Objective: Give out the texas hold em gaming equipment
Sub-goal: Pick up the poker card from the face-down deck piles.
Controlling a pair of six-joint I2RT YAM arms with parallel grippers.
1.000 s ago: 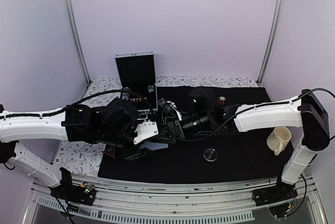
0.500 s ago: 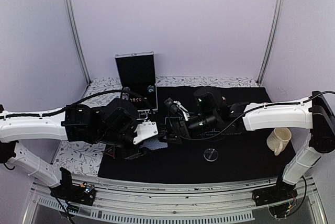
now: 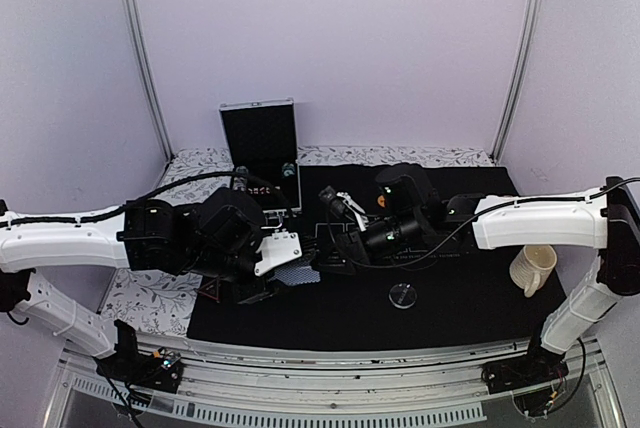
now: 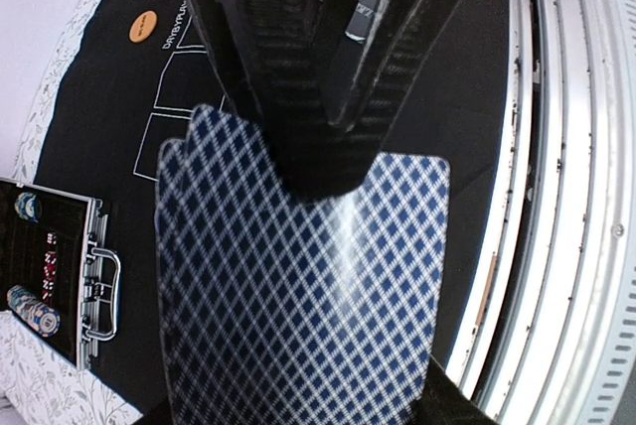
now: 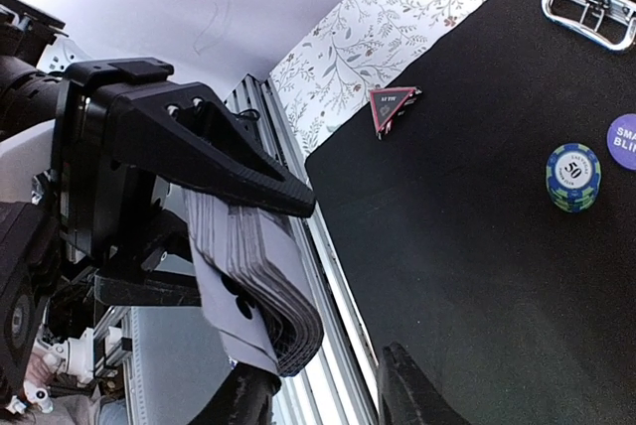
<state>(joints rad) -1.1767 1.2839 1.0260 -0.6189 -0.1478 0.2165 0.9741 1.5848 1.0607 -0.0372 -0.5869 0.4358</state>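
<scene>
I read this as the dealing step. My left pincer [image 4: 323, 162] is clenched on the deck of playing cards [image 4: 298, 316], holding it in the air over the near-left part of the black mat [image 3: 450, 298], just beside the desk's near rail. The patterned backs face up. The deck's long axis runs roughly left to right across the scene. Its free short end points right, toward my right pincer [image 5: 323, 390], which sits at that end with its jaws parted and the end between them.

From the right wrist view the stack looks slightly splayed at the free end, the layers stepped rather than flush.

Next, I judge, I must close the right pincer on that free end, catch only the top card, and draw it off along the long axis while the left grip stays firm. The splay may make it easy to take two.

The red triangle marker [image 5: 393, 107] and a chip stack [image 5: 573, 177] lie on the mat, well apart from the deck.
</scene>
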